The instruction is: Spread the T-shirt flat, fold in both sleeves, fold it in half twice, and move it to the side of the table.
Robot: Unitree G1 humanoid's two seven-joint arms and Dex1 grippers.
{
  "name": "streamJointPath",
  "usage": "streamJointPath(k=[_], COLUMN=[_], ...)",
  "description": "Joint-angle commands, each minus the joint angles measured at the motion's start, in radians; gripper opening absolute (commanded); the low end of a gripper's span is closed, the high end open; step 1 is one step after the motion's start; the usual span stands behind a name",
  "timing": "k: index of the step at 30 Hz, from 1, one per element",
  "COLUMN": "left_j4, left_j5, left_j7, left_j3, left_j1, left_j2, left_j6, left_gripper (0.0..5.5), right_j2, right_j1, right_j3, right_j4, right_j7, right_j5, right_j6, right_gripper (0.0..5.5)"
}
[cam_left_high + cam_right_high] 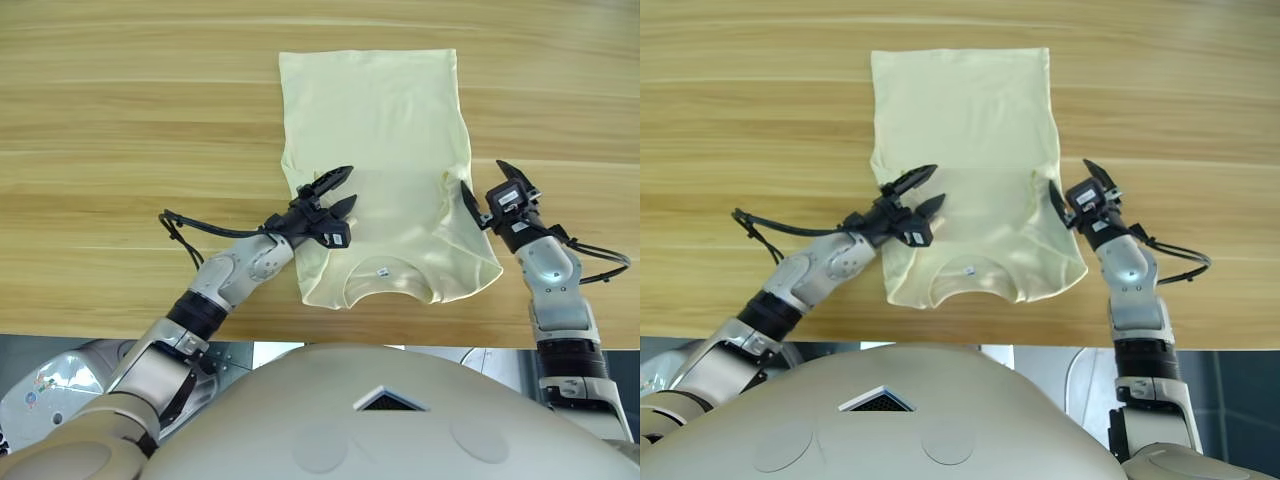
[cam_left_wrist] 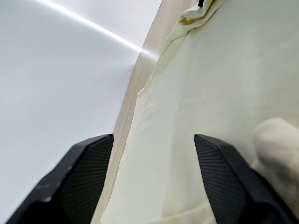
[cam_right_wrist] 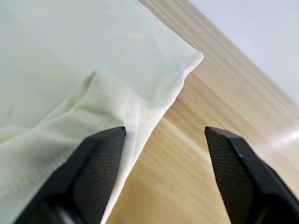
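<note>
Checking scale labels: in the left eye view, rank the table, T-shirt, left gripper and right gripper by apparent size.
1. Table
2. T-shirt
3. Left gripper and right gripper: they look about alike, so not ranked.

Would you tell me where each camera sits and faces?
Left eye: on the head, looking down at the T-shirt on the table; left gripper and right gripper show.
Right eye: beside it, same scene.
Left wrist: behind its open fingers, facing the T-shirt's edge.
Right wrist: behind its open fingers, facing T-shirt and table.
All share the T-shirt.
</note>
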Motion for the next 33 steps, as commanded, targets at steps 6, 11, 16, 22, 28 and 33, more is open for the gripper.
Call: streamJointPath(k=[6,11,16,22,28,33], left_j4=[-0.106,-0.321,-0.469,-0.447,-0.509,-0.440], left_j5=[-0.021,-0.114,-0.286,-0.220,-0.311,-0.367], left_j7=[0.104,0.106,0.011,-0.232,-0.437,-0.560], left_j3=[0.123,0.258,0.465,0.713,0.556,0.407], left_j1=[0.016,0.050,0.226,0.640,0.660,0.509], left_j2=[0.055,0.099,0.263,0.550,0.574,0.555], left_j6=[-0.033,-0.090,-0.153,-0.118,-0.206,-0.277], left_gripper=[3.24,3.24,3.24,3.24,3.24,3.24], right_j2=[0.029,-0.021,-0.189,-0.313,-0.330,-0.327], right_j1=[0.046,0.081,0.219,0.471,0.533,0.518], right_j3=[-0.125,-0.186,-0.215,-0.401,-0.328,-0.210], right_j4=[-0.283,-0.441,-0.159,-0.021,-0.121,-0.145], right_j7=[0.162,0.259,0.229,0.059,0.075,0.089], right_j5=[0.412,0.552,0.024,-0.304,-0.368,-0.412], right_j6=[-0.034,0.004,-0.416,-0.642,-0.704,-0.705], right_gripper=[3.14,3.14,3.14,3.14,3.14,3.14])
